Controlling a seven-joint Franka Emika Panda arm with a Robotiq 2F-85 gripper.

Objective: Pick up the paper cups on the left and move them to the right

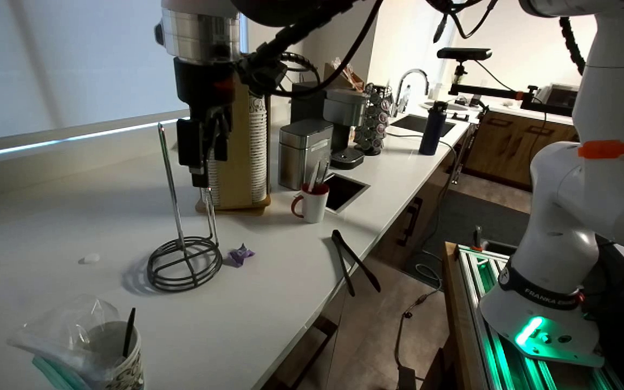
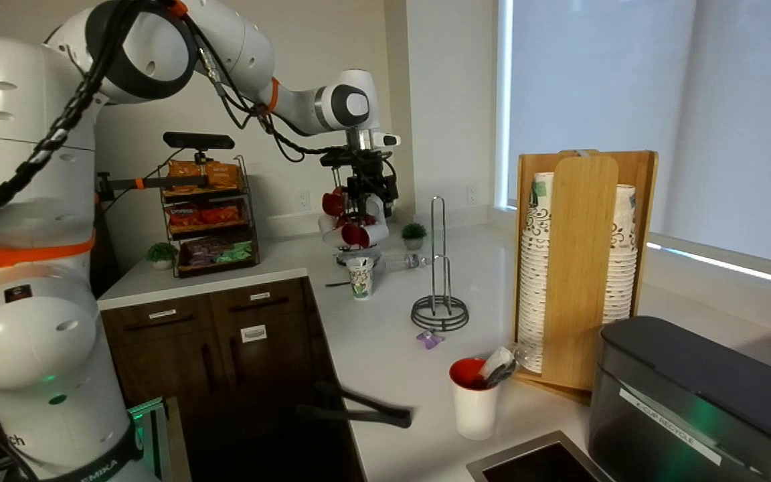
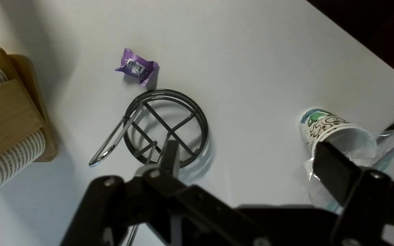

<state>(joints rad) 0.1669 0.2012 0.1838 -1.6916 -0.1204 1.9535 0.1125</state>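
Can see the paper cup [image 3: 327, 126] on the tabletop [image 3: 251, 102], below the jaws and off toward one tip, partly hidden by it in the wrist view. Can make out clear plastic [image 1: 63, 330] at its rim. Find the jaws wide apart, raised over the tabletop. Note the wire stand [image 3: 171, 130] under the opposite tip, with a loop partly hidden behind the jaws. Spot a purple packet [image 3: 137, 67] just beside the stand's base, ahead of the same tip. Find a wooden box [image 3: 5, 116] of stacked cups [image 3: 12, 164] across the jaws from the paper cup. In an exterior view, see a white mug [image 2: 475, 405] near the box and dark tongs [image 2: 385, 414] over the tabletop's edge, both well apart from the jaws.
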